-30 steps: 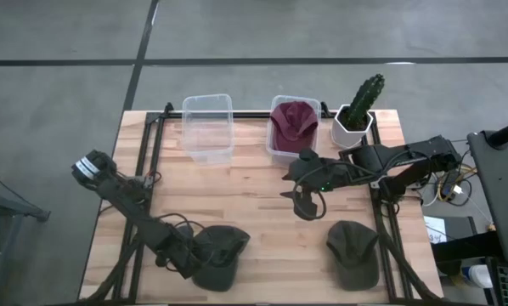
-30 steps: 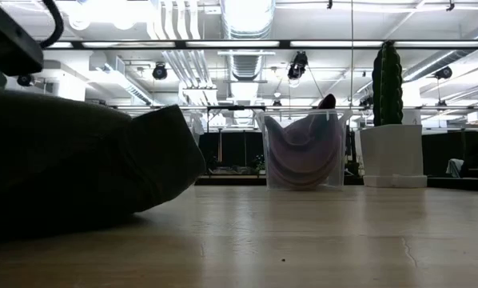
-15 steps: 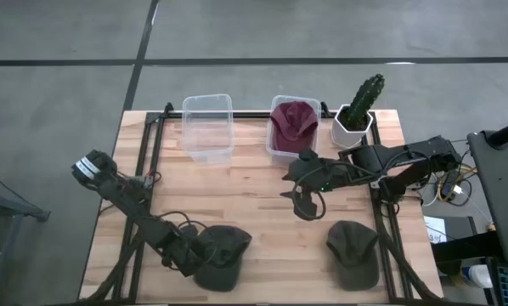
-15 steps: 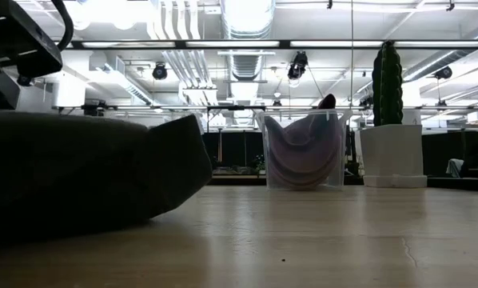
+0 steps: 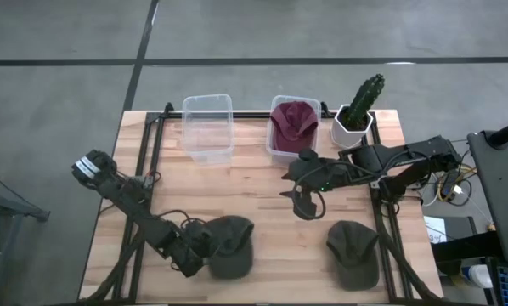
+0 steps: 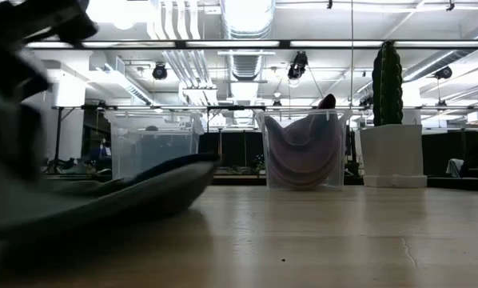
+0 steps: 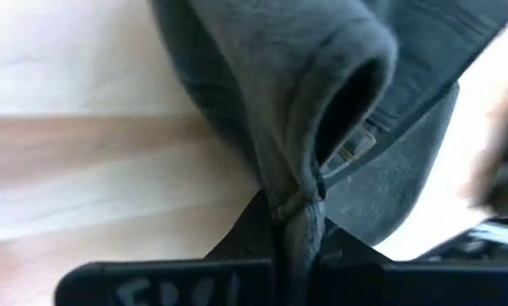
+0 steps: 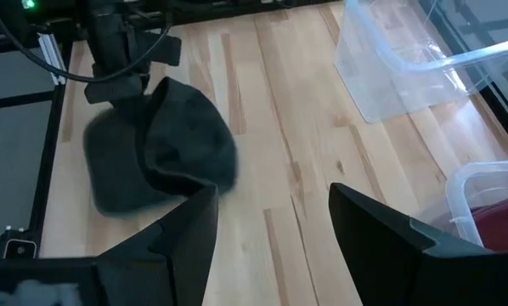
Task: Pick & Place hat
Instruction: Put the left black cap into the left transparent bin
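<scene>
A dark green hat (image 5: 229,257) lies at the table's near left, with my left gripper (image 5: 194,248) shut on its left side; the right wrist view shows that hat (image 8: 165,149) too. A second dark green hat (image 5: 353,252) rests flat on the table at the near right. A maroon hat (image 5: 293,121) sits in a clear bin (image 5: 275,153) at the far edge. My right gripper (image 5: 305,206) hangs open above the table's middle, holding nothing. My left gripper pinches a bunched fold of cloth at the hat's edge (image 7: 293,211) between its two fingers. The fingers come from the table's left, slanting down. The gripped side is raised, and the rest of the hat (image 6: 143,188) slopes down toward the table.
An empty clear bin (image 5: 208,127) stands at the far edge, left of the maroon hat's bin. A potted cactus (image 5: 358,110) stands at the far right. Bare wood lies between the two green hats and in front of the bins.
My left gripper has shut on the green hat's edge and gone a little toward the table's right. The hat has been pushed right and drawn up at the gripped side. Its crown has sunk, so the empty bin now shows behind it in the low view.
</scene>
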Available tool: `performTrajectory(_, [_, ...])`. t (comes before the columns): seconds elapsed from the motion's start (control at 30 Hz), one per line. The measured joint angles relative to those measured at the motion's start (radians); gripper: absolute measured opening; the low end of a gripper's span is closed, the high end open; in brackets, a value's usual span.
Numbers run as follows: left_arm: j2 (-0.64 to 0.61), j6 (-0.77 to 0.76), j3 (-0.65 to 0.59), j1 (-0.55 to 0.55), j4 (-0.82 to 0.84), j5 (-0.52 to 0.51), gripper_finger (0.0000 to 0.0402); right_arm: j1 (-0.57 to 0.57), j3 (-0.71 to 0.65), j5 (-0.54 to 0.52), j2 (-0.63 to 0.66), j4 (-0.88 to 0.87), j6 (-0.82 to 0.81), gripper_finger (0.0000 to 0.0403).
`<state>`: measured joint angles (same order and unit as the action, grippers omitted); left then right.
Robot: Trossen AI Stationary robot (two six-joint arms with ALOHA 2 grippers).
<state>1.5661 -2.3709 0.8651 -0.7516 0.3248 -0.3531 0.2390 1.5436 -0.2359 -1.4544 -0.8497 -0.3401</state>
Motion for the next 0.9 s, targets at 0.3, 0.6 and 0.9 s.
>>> performTrajectory(0.3, [0.000,0.105,0.097,0.031,0.016,-0.334,0.0007,0.000,0.092,0.001,0.006,0.001,0.000,0.0219])
performTrajectory(0.6, [-0.002,0.339,0.277,0.046,0.065,-0.688,0.0007,0.001,0.250,0.061,0.009,-0.064,-0.087,0.0219])
performTrajectory(0.9, [-0.014,0.523,0.470,0.071,0.299,-0.829,0.0007,0.003,0.251,0.110,0.003,-0.211,-0.192,0.0219])
